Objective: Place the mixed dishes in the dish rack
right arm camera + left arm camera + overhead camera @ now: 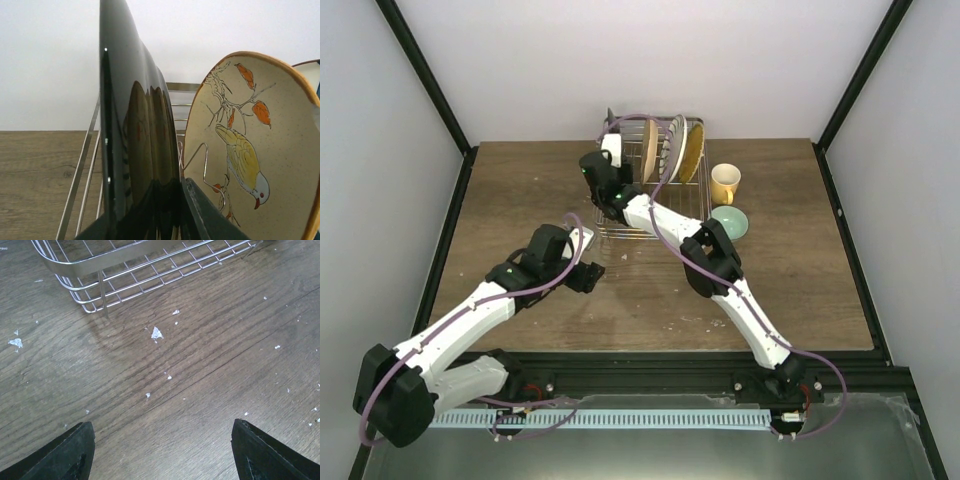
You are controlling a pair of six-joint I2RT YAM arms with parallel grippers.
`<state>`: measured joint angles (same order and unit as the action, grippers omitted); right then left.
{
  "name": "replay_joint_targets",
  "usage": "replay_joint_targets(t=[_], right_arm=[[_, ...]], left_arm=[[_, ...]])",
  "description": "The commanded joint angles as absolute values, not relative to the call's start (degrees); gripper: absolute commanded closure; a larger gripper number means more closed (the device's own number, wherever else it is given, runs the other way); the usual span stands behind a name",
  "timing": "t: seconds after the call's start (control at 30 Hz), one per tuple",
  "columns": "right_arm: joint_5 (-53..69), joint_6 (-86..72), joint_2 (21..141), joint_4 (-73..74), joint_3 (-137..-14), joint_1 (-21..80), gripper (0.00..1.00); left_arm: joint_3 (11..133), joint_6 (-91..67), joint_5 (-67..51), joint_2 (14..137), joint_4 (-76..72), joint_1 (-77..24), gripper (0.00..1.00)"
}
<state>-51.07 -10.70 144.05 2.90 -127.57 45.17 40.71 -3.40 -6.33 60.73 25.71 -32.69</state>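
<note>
Counter [800,280]: brown wood grain
White flecks [157,333]: scattered over the counter
Wall [650,60]: plain white, at 12 o'clock
Frame posts [425,75]: black, at 11 and 1 o'clock

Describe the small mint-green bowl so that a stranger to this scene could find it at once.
Find the rectangular silver wire dish rack at the far middle of the brown wooden table. Two dishes stand on the wood just right of it: a yellow handled mug farther back and the small mint-green bowl nearer the front edge. The bowl is low, wide, pale green and has no handle.
</note>
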Motion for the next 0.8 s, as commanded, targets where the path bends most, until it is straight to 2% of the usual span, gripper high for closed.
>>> replay_joint_targets(t=[0.0,0.07,0.2,0.3,0.53,0.77], right_arm=[[-49.2,-15.2,145.0,2.8,-128.9,45.0,0.81],[-49.2,-15.1,144.9,3.0,-128.6,45.2,0.75],[-49.7,-14.5,144.1,3.1,-127.9,45.5,0.54],[-50.0,-13.9,142.2,2.7,-126.2,45.8,0.44],[-50.6,-11.0,137.2,1.5,-123.1,46.7,0.34],[-51.6,-8.0,127.4,5.0,-117.8,49.6,0.29]], left_arm=[[40.9,-3.0,-6.4,61.0,25.5,-32.9,0.24],[40.9,-3.0,-6.3,61.1,25.5,-32.9,0.24],[40.9,-3.0,-6.1,61.3,25.5,-32.9,0.24],[41.0,-2.9,-5.9,61.3,25.6,-32.9,0.24],[41.1,-2.8,-5.6,61.6,25.6,-32.9,0.24],[41.9,-2.8,-5.1,61.9,25.9,-32.1,0.24]])
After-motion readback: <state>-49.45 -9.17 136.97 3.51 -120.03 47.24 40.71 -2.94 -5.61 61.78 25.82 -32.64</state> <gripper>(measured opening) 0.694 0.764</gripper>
